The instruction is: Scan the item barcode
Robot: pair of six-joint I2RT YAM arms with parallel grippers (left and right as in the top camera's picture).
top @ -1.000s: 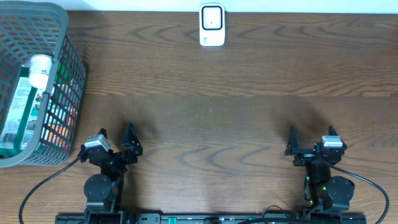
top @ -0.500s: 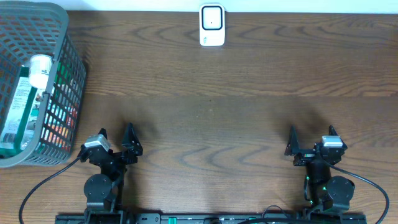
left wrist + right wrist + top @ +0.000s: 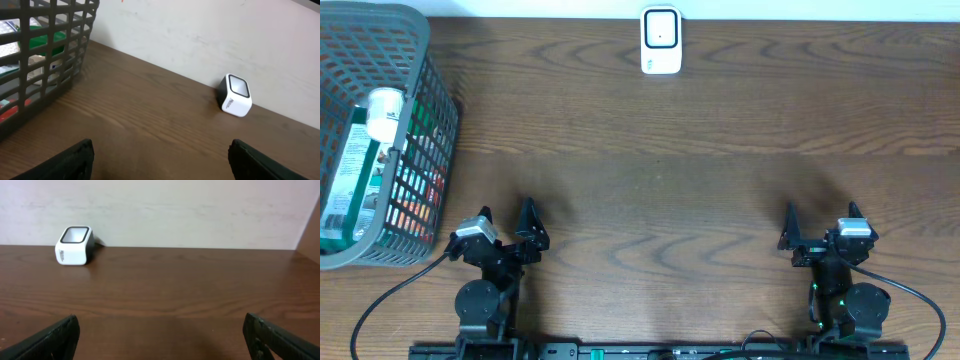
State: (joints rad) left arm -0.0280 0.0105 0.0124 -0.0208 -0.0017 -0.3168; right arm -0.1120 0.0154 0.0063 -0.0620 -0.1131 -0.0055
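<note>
— So what's overhead giving you?
— I've got the left claw [image 3: 506, 210] and right claw [image 3: 821, 210] at the near edge of the tabletop [image 3: 660, 180], both spread wide, nothing in either. The item [image 3: 360, 150], green-and-white with a white cap, lies in the grey basket [image 3: 425, 100] at far left. The scanner [image 3: 661, 40] sits at the far edge, middle.
— Wrist cams?
— Left wrist: basket on the left, scanner over by the wall, fingers apart. Right wrist: scanner far left, fingers wide too.

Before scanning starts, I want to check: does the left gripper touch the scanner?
Apart. Overhead view shows bare table between the left gripper and the scanner.
</note>
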